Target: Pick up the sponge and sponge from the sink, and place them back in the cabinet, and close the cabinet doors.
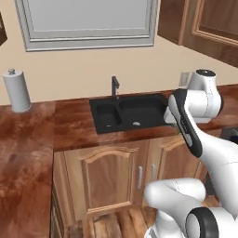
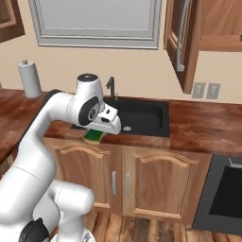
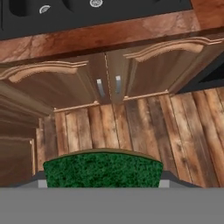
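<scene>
My gripper [image 2: 98, 133] is shut on a sponge [image 2: 93, 137], dark green over a yellow layer, and holds it just in front of the counter edge, left of the sink's middle. In the hand view the sponge [image 3: 103, 168] shows as a green slab across the bottom, between the fingers, with the floor far below. The black double-basin sink [image 1: 144, 109] [image 2: 146, 118] [image 3: 113, 15] lies in the counter behind the hand. Up on the right wall hangs the cabinet [image 2: 220, 28] [image 1: 211, 25], and one of its cabinet doors [image 2: 182, 42] stands open towards the room.
A slim dark faucet [image 1: 115, 87] [image 2: 111, 87] rises behind the sink. A paper towel roll [image 1: 16, 90] [image 2: 29, 78] stands on the counter at the left. Arched-panel lower doors [image 2: 156, 184] [image 3: 148, 74] sit under the sink. A black appliance [image 2: 222, 194] is at the lower right.
</scene>
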You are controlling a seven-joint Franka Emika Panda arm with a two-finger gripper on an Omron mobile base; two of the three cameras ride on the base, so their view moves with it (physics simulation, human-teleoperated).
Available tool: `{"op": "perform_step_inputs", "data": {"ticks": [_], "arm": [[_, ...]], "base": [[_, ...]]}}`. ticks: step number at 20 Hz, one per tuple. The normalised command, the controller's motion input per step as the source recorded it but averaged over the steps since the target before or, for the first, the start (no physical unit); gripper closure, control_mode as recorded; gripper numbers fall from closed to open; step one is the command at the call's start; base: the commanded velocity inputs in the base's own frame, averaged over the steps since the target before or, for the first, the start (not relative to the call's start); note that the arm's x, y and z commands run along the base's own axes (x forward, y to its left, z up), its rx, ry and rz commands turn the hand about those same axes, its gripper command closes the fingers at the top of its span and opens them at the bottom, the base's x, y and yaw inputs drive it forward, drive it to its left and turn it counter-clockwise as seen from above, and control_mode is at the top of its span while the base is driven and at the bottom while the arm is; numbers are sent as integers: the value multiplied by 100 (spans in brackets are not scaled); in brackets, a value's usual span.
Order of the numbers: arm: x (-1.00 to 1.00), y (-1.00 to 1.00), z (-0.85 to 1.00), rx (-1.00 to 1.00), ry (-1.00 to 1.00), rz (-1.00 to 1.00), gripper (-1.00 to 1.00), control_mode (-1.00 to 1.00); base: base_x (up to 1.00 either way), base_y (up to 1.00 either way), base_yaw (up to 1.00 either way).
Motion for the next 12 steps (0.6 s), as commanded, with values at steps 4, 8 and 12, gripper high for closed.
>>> {"op": "perform_step_inputs", "data": {"ticks": [4, 8, 12], "arm": [[0, 0, 0, 0, 0, 0, 100, 100], [0, 0, 0, 0, 0, 0, 100, 100], [0, 0, 0, 0, 0, 0, 100, 100]], "base": [[-65, 0, 0], [-64, 0, 0], [-65, -3, 0]]}}
